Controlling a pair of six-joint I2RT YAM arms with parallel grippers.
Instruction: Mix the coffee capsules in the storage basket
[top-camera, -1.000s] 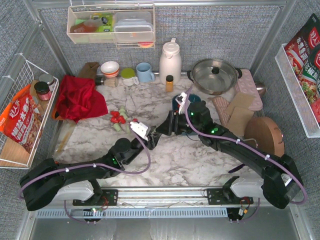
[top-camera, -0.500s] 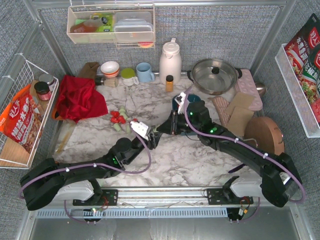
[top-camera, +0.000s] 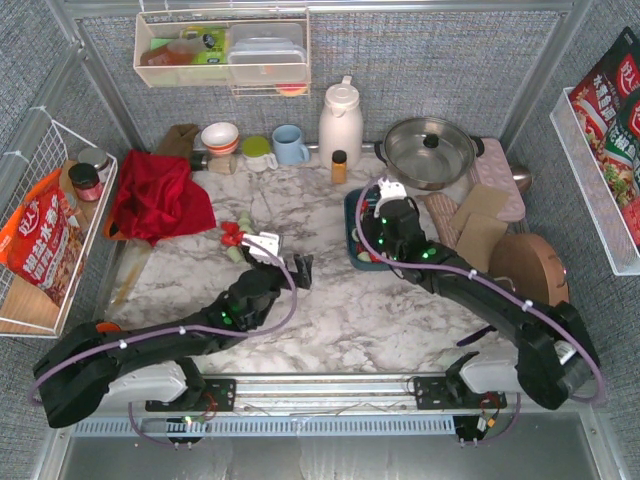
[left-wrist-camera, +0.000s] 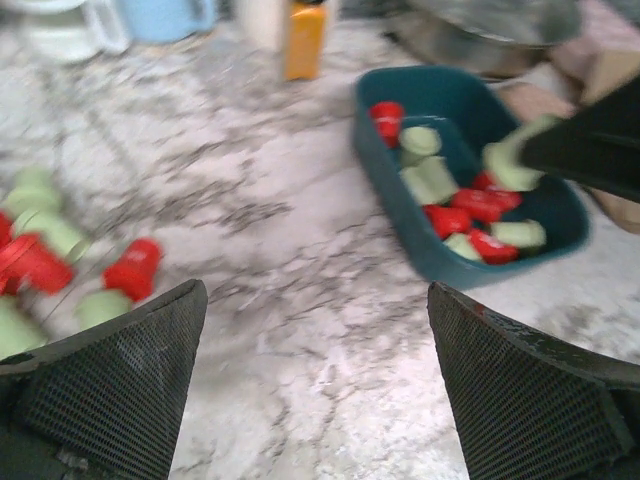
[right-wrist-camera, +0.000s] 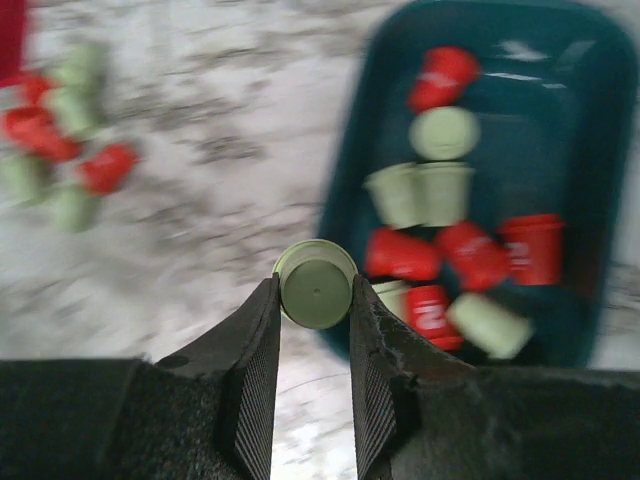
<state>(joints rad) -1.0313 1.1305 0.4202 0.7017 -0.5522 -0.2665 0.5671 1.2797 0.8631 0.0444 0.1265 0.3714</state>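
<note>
The storage basket (top-camera: 351, 222) is a dark teal bin right of the table's middle, and it holds several red and mint green coffee capsules (right-wrist-camera: 450, 232). More capsules (top-camera: 237, 236) lie loose on the marble to the left. My right gripper (right-wrist-camera: 314, 292) hangs over the basket's near left rim (right-wrist-camera: 338, 205) and is shut on one mint green capsule (right-wrist-camera: 316, 285). My left gripper (left-wrist-camera: 312, 300) hovers well above bare marble between the loose capsules (left-wrist-camera: 60, 262) and the basket (left-wrist-camera: 440, 262). It is wide open, with nothing between its fingers.
A small amber bottle (top-camera: 339, 166), a white thermos (top-camera: 340, 122), a lidded pot (top-camera: 430, 150) and a blue mug (top-camera: 290, 145) stand along the back. A red cloth (top-camera: 155, 195) lies at left beside a white wire basket (top-camera: 50, 235). Wooden boards (top-camera: 525, 262) lie at right.
The two grippers were together at mid-table. My left gripper has opened and drawn back left. My right gripper has closed on the green capsule and swung right over the basket.
</note>
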